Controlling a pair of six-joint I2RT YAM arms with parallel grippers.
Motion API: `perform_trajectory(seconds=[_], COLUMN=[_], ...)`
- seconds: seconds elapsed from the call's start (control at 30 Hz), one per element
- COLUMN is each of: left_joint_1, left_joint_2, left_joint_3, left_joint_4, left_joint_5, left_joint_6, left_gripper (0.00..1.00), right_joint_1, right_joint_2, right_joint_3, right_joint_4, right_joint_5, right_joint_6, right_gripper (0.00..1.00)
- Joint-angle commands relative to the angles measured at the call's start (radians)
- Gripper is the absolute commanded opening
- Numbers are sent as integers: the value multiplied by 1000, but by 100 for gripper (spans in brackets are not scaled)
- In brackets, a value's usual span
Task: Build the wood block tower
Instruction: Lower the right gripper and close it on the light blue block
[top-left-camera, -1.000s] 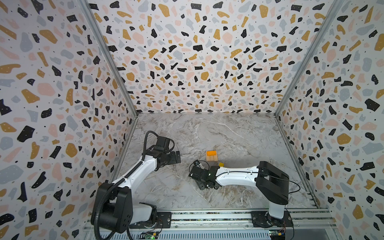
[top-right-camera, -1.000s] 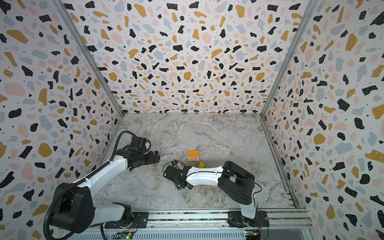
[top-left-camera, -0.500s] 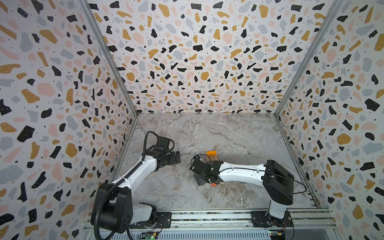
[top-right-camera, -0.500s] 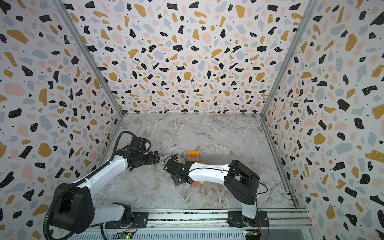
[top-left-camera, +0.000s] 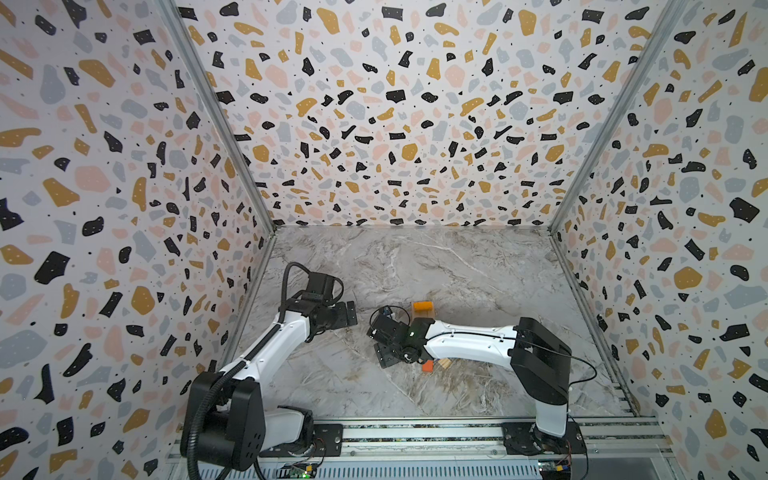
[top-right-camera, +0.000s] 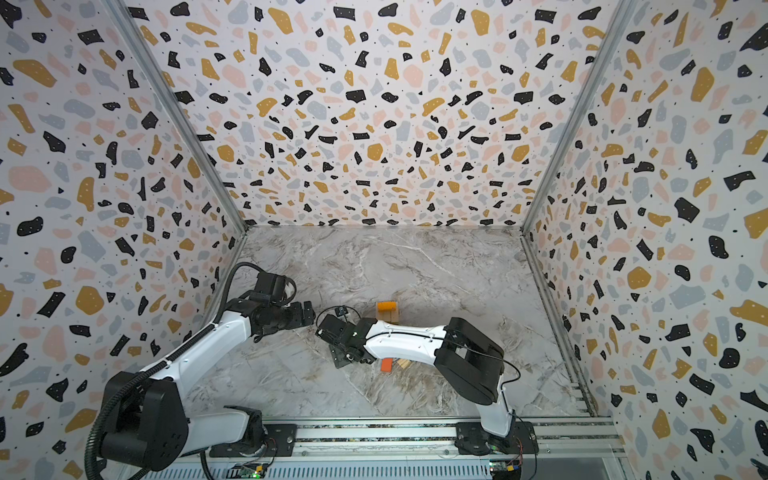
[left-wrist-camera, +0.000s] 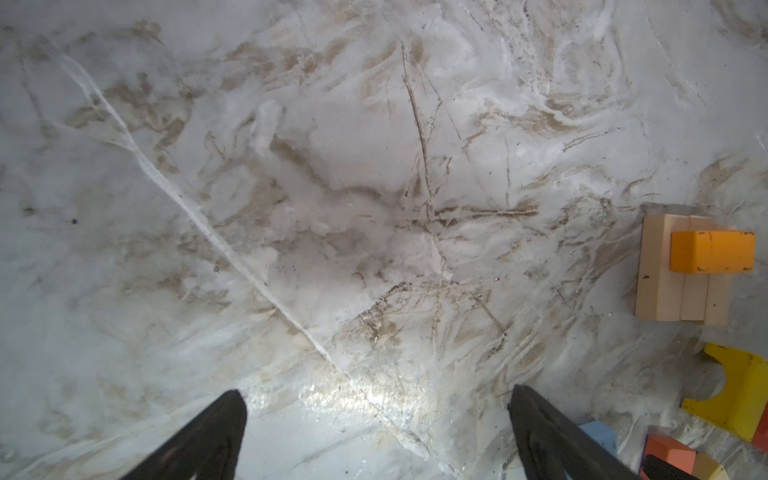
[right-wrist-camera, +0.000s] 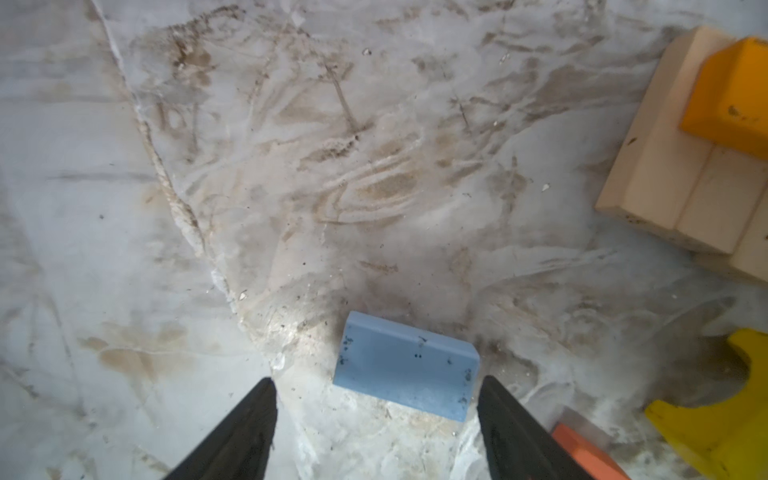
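Right fingers (right-wrist-camera: 245, 432) are spread, tips either side of the blue block (right-wrist-camera: 405, 365), which lies flat on the bench (right-wrist-camera: 291, 187). One tip sits right at the block's corner and the other stands clear of it (so not a pinch). Left fingers (left-wrist-camera: 208, 436) are spread wide, with only bench marble showing between them.

The tower (left-wrist-camera: 681, 286) is tan oblongs laid side by side on the bench, with one orange block (left-wrist-camera: 712, 251) lying across them at one end. In both top views it sits about mid-bench, just behind the right arm's wrist.

Loose pieces:
- The yellow arch piece (right-wrist-camera: 715, 428) and a red block (right-wrist-camera: 582, 453) lie near the blue block, just outside one right finger.
- In a top view the red block and a tan block (top-left-camera: 444, 363) show at the near edge of the right forearm, just beside each other (contact too small to tell).

The left arm is off to the left, apart from all the blocks.
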Motion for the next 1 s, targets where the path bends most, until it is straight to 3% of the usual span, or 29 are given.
perform_trajectory(seconds=[0.0,0.97], left_joint_1=[6,6], left_joint_2=[-21,-12], left_joint_3=[20,13], left_joint_4=[-14,1], left_joint_5=[15,37], left_joint_6=[5,1], left_gripper=[100,100], right_joint_1=[-3,-27], right_joint_2=[2,36], right_joint_3=[33,-15], right_joint_4=[-42,-4], right_joint_5=[37,6], right_joint_6=[37,56], right_gripper=[77,73])
